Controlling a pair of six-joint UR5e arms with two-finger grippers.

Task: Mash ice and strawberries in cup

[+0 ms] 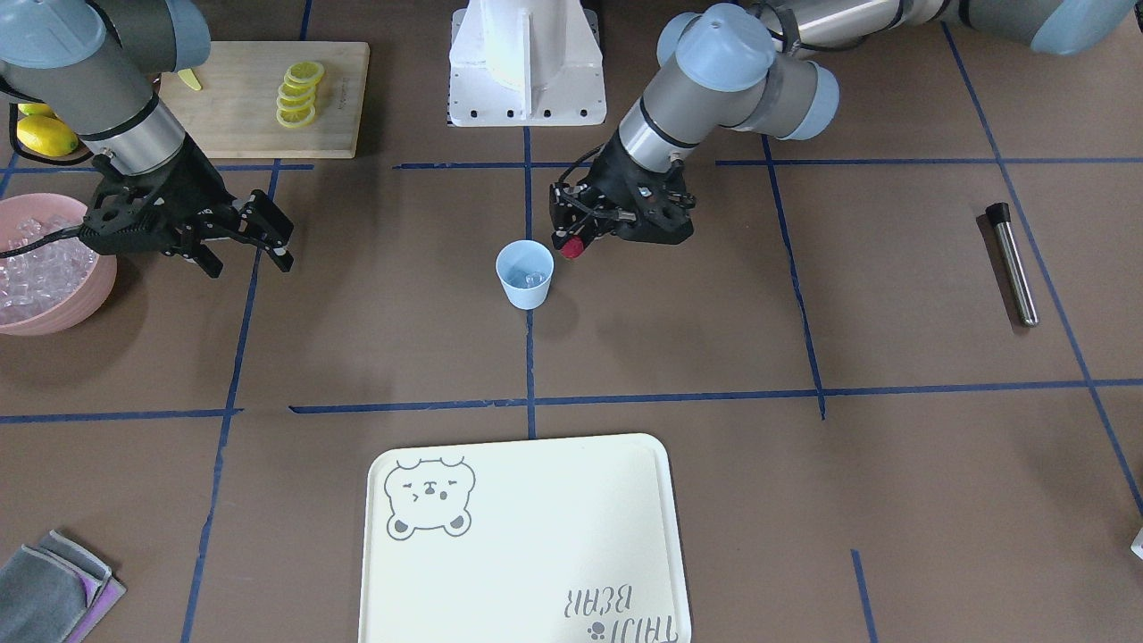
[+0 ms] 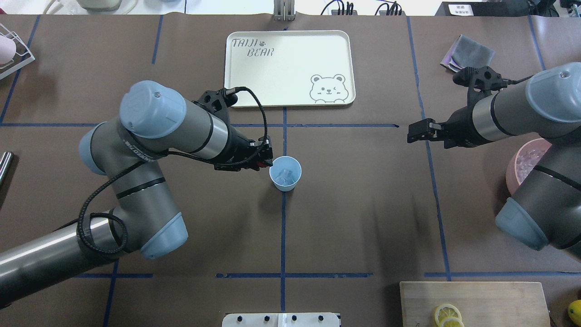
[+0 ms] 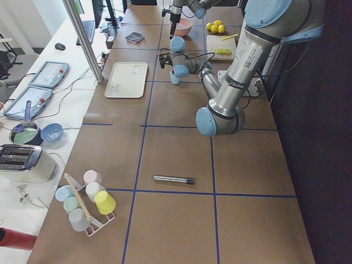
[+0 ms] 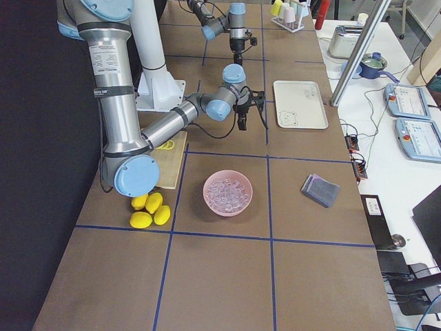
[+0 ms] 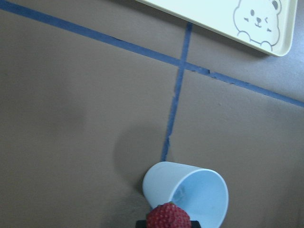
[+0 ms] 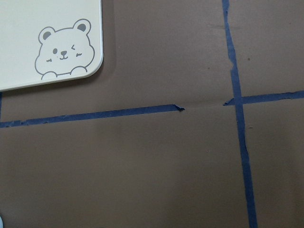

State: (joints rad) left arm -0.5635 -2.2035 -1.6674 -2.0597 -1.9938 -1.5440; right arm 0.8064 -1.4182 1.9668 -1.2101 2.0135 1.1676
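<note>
The left arm reaches low over the table's middle, and the left gripper (image 1: 571, 239) pinches 1 red strawberry (image 1: 572, 247) in its jaws just beside the rim of the pale blue cup (image 1: 525, 274). The cup stands upright on a blue tape line (image 1: 529, 366) with clear ice cubes (image 2: 285, 175) inside. The right gripper (image 1: 250, 259) hovers with jaws spread wide near the pink bowl (image 1: 91, 299), while the cream tray (image 2: 290, 68), printed "TAIJI BEAR" with a bear drawing, lies well apart from the cup across bare brown table (image 1: 714, 339).

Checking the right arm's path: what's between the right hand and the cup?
Nothing. Only bare table lies between the right hand and the cup, clearest in the front-facing view.
</note>
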